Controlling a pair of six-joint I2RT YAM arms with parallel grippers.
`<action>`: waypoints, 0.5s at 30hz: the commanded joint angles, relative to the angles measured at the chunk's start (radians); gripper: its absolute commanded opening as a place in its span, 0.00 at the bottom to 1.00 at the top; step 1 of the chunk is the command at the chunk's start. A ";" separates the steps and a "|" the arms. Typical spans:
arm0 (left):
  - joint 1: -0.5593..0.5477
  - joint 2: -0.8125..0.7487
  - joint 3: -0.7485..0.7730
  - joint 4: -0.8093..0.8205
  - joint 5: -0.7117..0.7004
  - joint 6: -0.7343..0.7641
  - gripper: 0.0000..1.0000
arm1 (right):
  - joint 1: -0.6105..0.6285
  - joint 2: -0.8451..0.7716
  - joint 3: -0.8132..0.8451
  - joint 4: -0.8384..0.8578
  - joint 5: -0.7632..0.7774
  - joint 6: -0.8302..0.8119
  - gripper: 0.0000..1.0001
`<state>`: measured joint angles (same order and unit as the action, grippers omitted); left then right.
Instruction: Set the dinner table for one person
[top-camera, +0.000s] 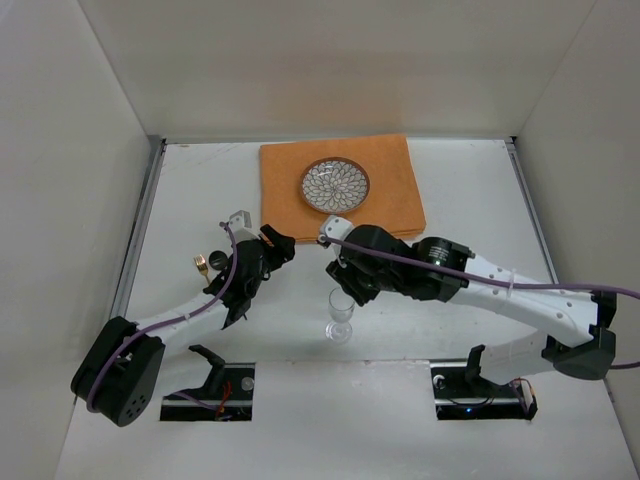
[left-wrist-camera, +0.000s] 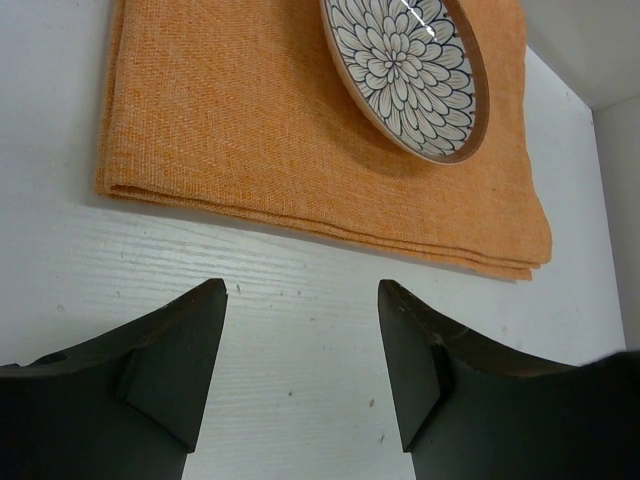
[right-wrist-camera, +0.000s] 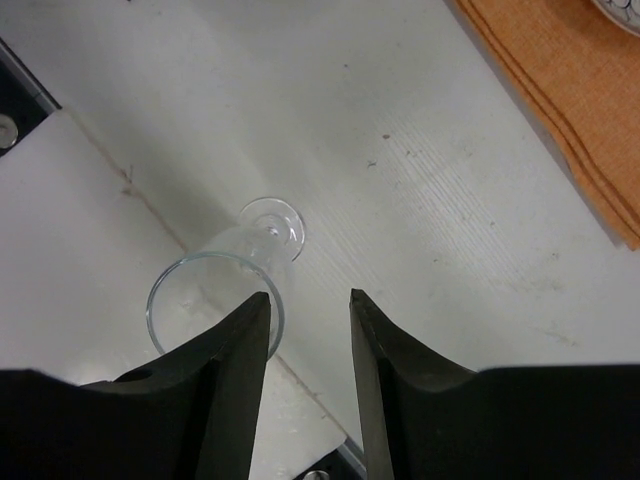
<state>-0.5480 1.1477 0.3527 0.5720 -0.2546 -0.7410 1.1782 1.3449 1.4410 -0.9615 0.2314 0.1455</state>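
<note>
Glass (right-wrist-camera: 238, 258) upright, stem vert., just beside R fingers (right-wrist-camera: 225, 390) – parted, empty; L fingers (left-wrist-camera: 170, 370) parted, empty too.

The matte-white counter (top-camera: 470, 200) is walled by white panels on three sides. An orange cloth mat (top-camera: 285, 170), folded flat, lies at its far middle, close to the back wall. A clear stemmed glass (top-camera: 340, 318) stands upright nearer the front, apart from the mat, its foot just beside a seam in the surface. A small gold utensil (top-camera: 201, 265) lies toward the left side, mostly hidden.
</note>
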 joint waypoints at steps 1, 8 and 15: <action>0.000 -0.002 -0.009 0.046 -0.006 0.009 0.60 | -0.004 0.005 -0.016 -0.011 -0.014 0.002 0.43; 0.009 0.007 -0.008 0.046 0.001 0.002 0.60 | -0.007 0.025 -0.060 0.059 -0.063 0.009 0.27; 0.012 0.006 -0.009 0.046 0.002 -0.003 0.60 | -0.036 -0.004 -0.044 0.130 -0.037 0.017 0.08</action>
<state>-0.5423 1.1511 0.3527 0.5724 -0.2535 -0.7414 1.1648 1.3712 1.3769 -0.9066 0.1749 0.1528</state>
